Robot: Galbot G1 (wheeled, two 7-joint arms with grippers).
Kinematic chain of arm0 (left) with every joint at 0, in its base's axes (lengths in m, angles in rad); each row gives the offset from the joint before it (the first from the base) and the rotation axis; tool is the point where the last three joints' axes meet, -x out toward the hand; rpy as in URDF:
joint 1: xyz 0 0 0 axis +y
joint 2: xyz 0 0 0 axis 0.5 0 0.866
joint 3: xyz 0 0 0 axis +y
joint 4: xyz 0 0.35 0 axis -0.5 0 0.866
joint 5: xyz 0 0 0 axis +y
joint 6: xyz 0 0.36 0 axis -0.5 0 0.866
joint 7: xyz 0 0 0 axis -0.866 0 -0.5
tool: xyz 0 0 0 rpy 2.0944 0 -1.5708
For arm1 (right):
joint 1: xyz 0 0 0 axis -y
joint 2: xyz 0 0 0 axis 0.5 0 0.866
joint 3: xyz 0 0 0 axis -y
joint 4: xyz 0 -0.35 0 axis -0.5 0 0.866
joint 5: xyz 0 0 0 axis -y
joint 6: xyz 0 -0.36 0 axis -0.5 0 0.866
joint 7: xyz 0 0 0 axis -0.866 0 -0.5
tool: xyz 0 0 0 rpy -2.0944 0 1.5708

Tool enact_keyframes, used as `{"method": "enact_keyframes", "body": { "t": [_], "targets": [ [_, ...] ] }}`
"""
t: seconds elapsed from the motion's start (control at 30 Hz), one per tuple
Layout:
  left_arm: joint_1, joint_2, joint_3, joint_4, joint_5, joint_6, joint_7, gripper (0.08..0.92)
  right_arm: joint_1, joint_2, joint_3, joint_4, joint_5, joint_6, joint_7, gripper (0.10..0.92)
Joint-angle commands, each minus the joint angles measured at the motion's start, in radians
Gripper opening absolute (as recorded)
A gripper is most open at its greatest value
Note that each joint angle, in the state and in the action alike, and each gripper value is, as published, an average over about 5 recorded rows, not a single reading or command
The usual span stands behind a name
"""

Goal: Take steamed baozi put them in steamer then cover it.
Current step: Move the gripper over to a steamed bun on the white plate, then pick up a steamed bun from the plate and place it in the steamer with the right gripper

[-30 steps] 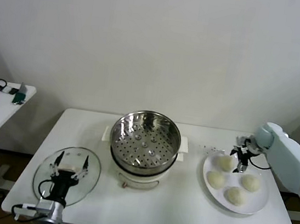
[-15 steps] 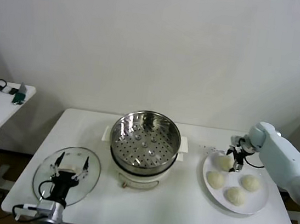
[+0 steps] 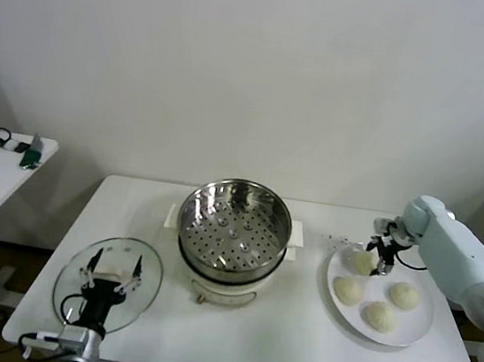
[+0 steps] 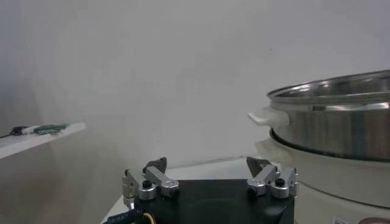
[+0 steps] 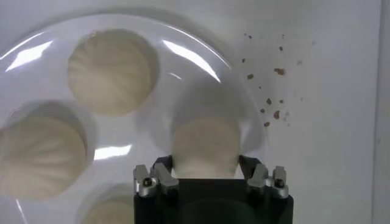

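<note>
From the head camera, your right gripper sits over the back-left bun of four steamed baozi on the white plate, at the right of the table. The steamer stands mid-table, its perforated basket holding nothing. Your left gripper hovers above the cover, which lies flat at the front left.

In the left wrist view, the left gripper's fingers are spread wide and hold nothing, the steamer close beside them.

In the right wrist view, the right gripper has its fingers closed against both sides of one bun, which rests on the plate; crumbs dot the table beyond the rim.
</note>
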Motion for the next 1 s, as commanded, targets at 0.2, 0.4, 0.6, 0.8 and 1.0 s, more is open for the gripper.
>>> {"method": "enact_keyframes", "body": {
  "t": [0.2,0.4,0.6,0.8,1.0],
  "targets": [
    [0.008,0.002,0.000,-0.009,0.001,0.001,0.002,0.823,0.121,-0.060,-0.175,0.155,0.119,0.018,-0.024,0.703],
    [0.017,0.007,-0.001,-0.019,0.001,0.001,0.002,0.823,0.346,-0.061,-0.377,0.266,0.254,0.043,-0.046,0.702],
    [0.031,0.010,-0.003,-0.026,0.000,-0.003,0.002,0.823,0.540,0.003,-0.536,0.342,0.366,0.079,-0.066,0.704],
    [0.041,0.012,-0.004,-0.031,-0.002,-0.008,0.002,0.823,0.667,0.121,-0.592,0.369,0.421,0.110,-0.088,0.702],
    [0.057,0.017,-0.006,-0.040,-0.007,-0.010,0.007,0.823,0.700,0.286,-0.596,0.364,0.423,0.154,-0.106,0.704]
  ]
}}
